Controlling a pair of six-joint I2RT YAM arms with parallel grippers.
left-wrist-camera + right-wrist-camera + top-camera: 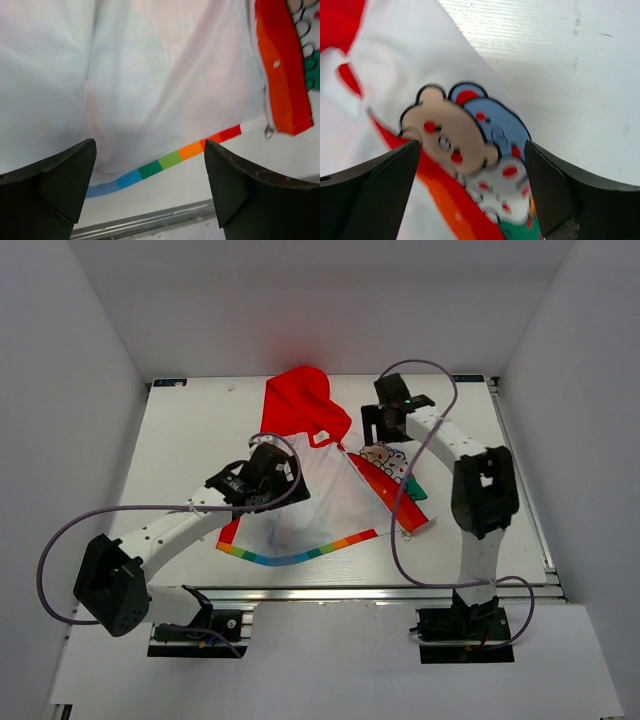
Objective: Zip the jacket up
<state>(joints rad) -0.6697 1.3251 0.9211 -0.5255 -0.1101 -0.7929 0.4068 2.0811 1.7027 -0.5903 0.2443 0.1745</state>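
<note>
Presently, the small child's hooded jacket point(325, 495) lies unzipped and spread flat at the centre of the white table point(180, 440). Its red fabric hood point(300, 405) points to 12 o'clock and its rainbow-striped hem point(300, 555) to 6 o'clock in the overhead view. The white lining faces up across the middle. One front panel is folded out toward 3 o'clock, showing red and orange stripes and a cartoon bear print point(455, 135).

The left gripper point(275, 468) hangs over the jacket's 9 o'clock side. Its two dark fingers are spread wide and hold nothing; the left wrist view shows lining and hem between them point(150, 145). A small metal zipper pull point(269, 132) sits at the lower corner of the striped panel, at 3 o'clock in that view.

The right gripper point(385, 425) sits at the jacket's 1 o'clock corner, just beside the hood. Its fingers are likewise spread wide and empty, above the bear print point(470, 145).
</note>
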